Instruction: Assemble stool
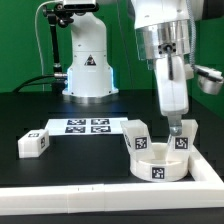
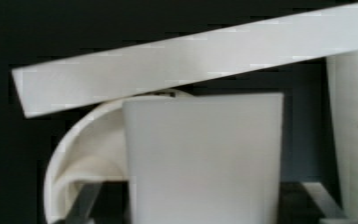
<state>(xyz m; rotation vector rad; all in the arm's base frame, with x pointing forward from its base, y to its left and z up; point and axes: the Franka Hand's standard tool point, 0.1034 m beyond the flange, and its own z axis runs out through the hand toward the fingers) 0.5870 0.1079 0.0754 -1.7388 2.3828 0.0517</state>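
The stool's round white seat [image 1: 160, 165] lies at the exterior view's right, tags on its rim. One chunky white leg [image 1: 137, 136] stands at its far left edge. My gripper [image 1: 178, 124] comes straight down over the seat's right side and is shut on a second leg [image 1: 184, 136], which stands upright there. In the wrist view this leg [image 2: 202, 145] fills the middle between my two dark fingers [image 2: 91, 200], with the seat's curved edge [image 2: 83, 150] beside it. A third leg [image 1: 33, 143] lies loose at the exterior view's left.
The marker board [image 1: 87, 126] lies flat behind the middle. A long white border wall [image 1: 90, 190] runs along the front and turns up the right side [image 2: 194, 62], close to the seat. A white robot base [image 1: 88, 70] stands at the back.
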